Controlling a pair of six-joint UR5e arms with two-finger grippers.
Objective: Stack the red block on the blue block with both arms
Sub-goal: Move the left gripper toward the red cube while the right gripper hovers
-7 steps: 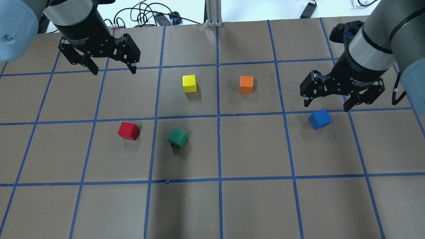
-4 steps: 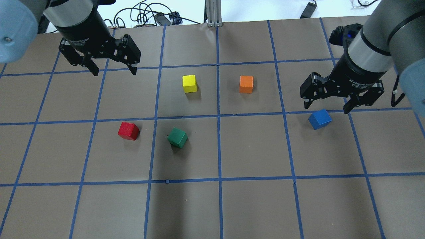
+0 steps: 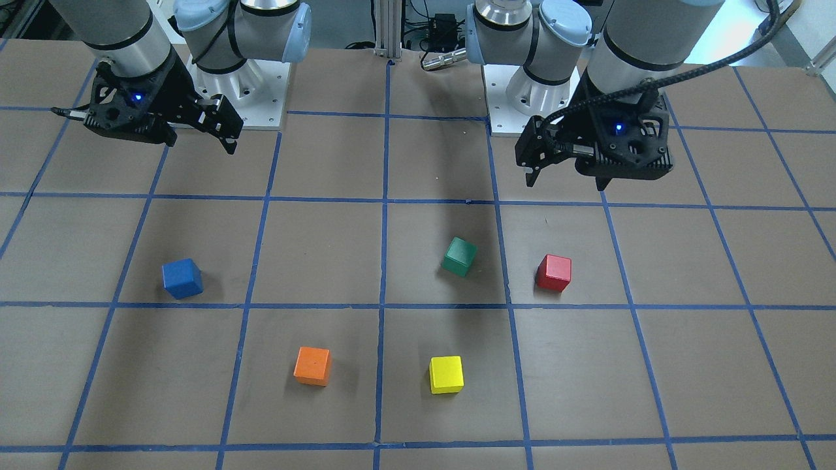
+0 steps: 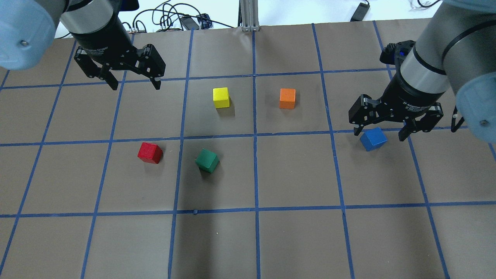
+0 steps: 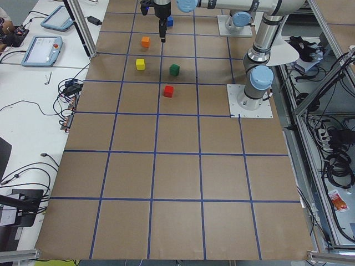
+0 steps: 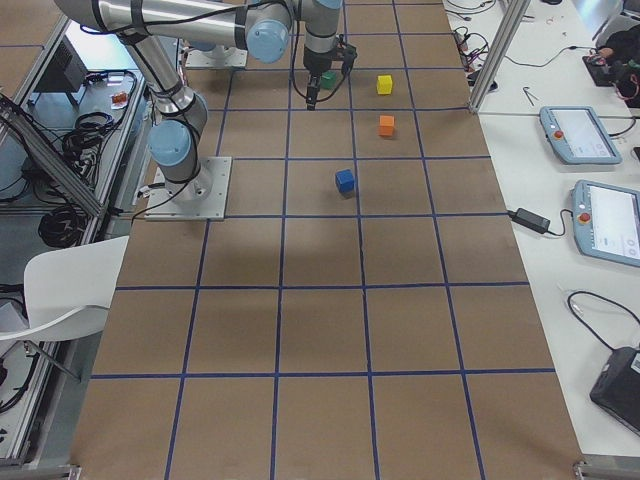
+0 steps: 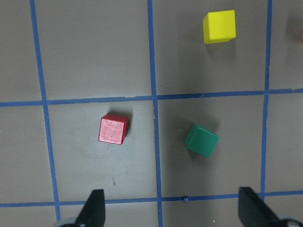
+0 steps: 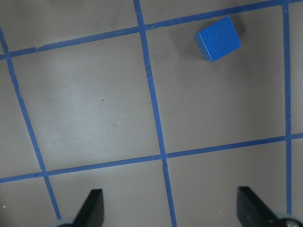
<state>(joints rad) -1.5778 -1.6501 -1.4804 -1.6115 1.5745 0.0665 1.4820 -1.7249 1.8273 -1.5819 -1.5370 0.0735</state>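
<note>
The red block point(image 4: 150, 152) sits alone. Your left gripper point(image 4: 135, 87) and right gripper point(image 4: 379, 134) hang wide open, empty, so they can grab.

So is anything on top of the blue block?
No. The blue block has a bare top, nothing hiding it. The red block lies apart on the table; the open right gripper hangs clear.

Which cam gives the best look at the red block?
Left wrist-mounted: the red block is largest there, unobstructed, top and one side showing. Overhead and front-facing show it clear but smaller; side views show at most a speck; right wrist-mounted misses it.
</note>
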